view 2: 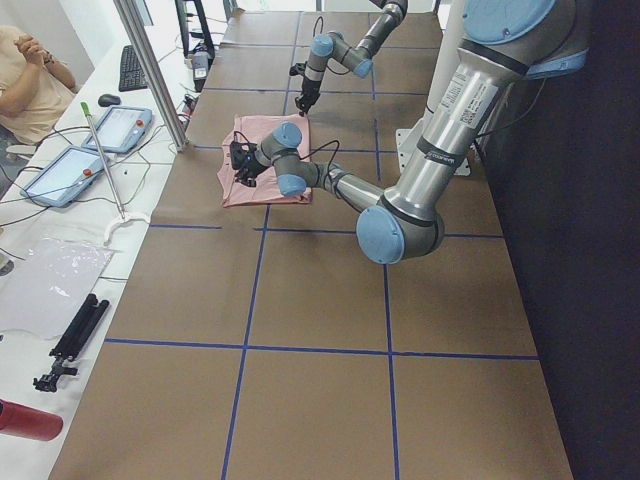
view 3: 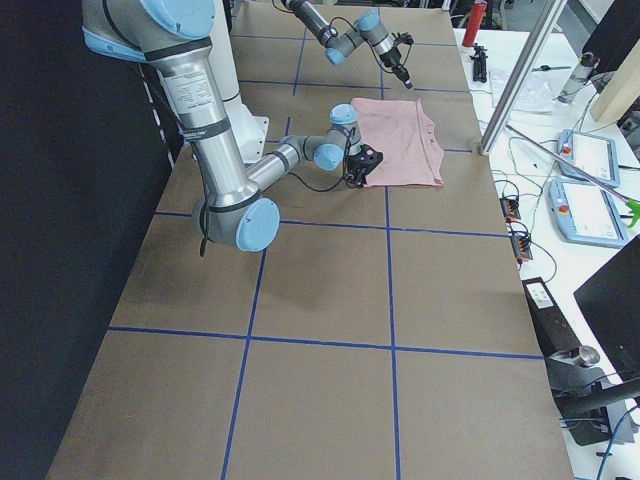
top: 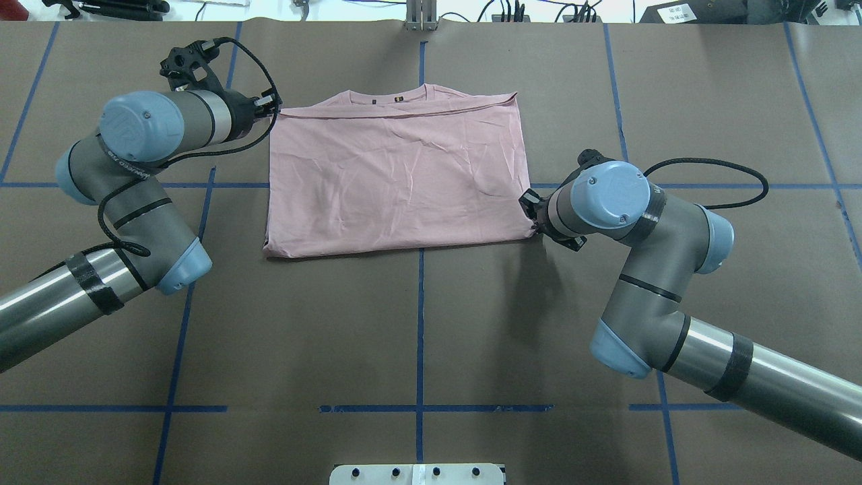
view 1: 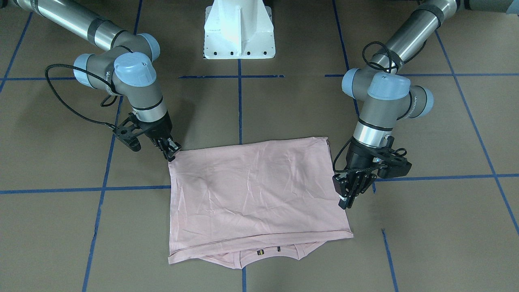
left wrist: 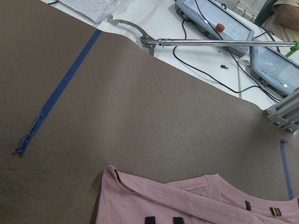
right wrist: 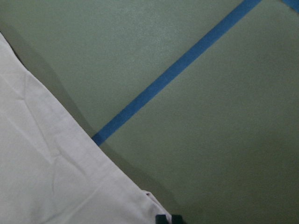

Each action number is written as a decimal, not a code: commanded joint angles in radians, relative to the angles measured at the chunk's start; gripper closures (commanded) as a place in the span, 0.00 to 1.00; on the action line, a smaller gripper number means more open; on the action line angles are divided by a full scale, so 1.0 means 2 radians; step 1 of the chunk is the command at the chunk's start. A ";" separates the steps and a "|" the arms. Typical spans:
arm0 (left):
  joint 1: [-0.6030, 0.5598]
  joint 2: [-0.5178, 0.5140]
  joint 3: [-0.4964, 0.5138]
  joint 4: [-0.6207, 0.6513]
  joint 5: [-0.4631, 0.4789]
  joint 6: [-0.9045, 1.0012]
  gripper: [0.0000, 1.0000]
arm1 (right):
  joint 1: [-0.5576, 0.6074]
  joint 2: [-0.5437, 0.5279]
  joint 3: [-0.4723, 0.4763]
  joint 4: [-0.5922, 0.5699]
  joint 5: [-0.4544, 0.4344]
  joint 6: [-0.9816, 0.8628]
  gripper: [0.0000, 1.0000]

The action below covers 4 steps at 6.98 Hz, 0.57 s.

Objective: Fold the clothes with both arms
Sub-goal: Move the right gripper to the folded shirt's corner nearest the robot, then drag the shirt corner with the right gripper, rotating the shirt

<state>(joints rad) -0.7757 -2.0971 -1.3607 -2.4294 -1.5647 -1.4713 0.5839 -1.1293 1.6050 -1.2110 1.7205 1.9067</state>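
Left gripper [view 1: 344,202], right gripper [view 1: 172,153]: tips narrow, left not gripping, cannot tell if right is gripping | at diagonal shirt [view 1: 259,190] corners, likely staging next fold

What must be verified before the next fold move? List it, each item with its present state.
1. T-shirt lying flat, folded once: ok.
2. Top layer's hem lined up with the collar edge: not ok, the collar layer sticks out past it.
3. right gripper at the shirt's corner on the robot's side: ok.
4. right gripper holding fabric: cannot tell.
5. left gripper at the opposite side edge: ok.
6. left gripper touching or gripping fabric: no.
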 commanded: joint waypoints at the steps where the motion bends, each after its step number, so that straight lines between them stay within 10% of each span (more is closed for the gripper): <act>1: 0.001 0.001 -0.002 0.001 0.000 -0.002 0.75 | -0.007 -0.023 0.058 -0.003 0.035 0.028 1.00; 4: 0.005 0.003 -0.018 0.004 -0.002 -0.007 0.75 | -0.114 -0.209 0.286 -0.005 0.005 0.051 1.00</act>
<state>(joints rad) -0.7708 -2.0926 -1.3812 -2.4253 -1.5665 -1.4781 0.4468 -1.3931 1.9962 -1.2205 1.7633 1.9981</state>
